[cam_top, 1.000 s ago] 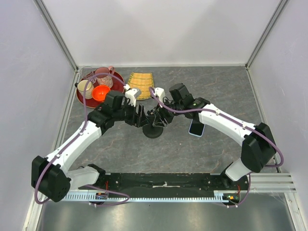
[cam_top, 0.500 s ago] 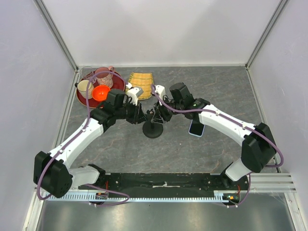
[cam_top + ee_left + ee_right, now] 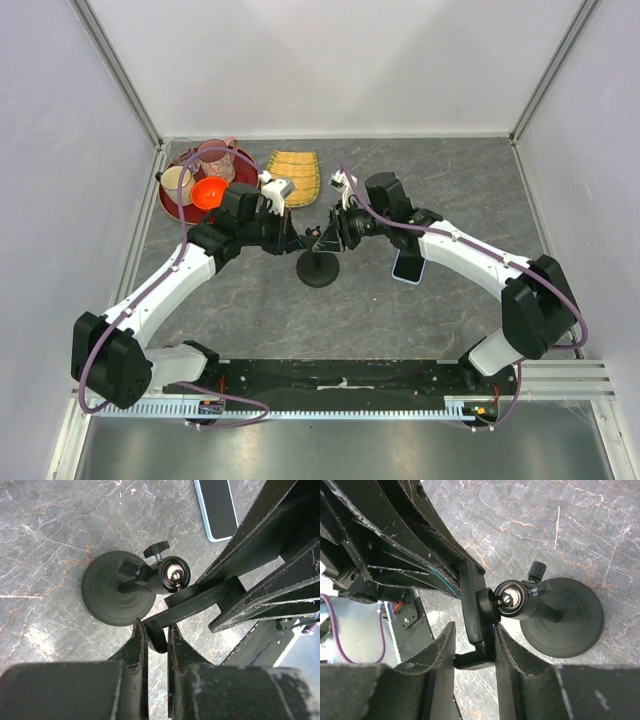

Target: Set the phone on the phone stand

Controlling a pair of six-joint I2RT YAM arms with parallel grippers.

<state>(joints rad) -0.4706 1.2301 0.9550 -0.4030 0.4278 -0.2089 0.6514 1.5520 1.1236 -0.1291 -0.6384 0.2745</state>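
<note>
- Black all over, the phone stand [image 3: 318,270] sits mid-bench [image 3: 250,310]. Its disc base [image 3: 107,597] is flat, the post is upright, and the cradle [image 3: 471,597] is tipped over on the ball head [image 3: 172,574].
- Your left gripper [image 3: 156,626] has its jaws pinched shut on the cradle's hooked lip. Your right gripper [image 3: 475,627] has its jaws closed across the cradle plate from the other side.
- The phone [image 3: 408,268] lies flat, screen up, just right of the stand and partly under your right forearm [image 3: 470,255]. Neither arm holds it.
- Its long axis runs roughly near-to-far, a touch tilted. You can't tell which end is the top.
- Watch it: that's two grips on one small cradle and nothing pinning the base. Pull unevenly and the stand likely tips or skids.
- The fingers are crowded around that head, so any twist risks a clash.
- Swing the right forearm low and it could knock the phone askew.
</note>
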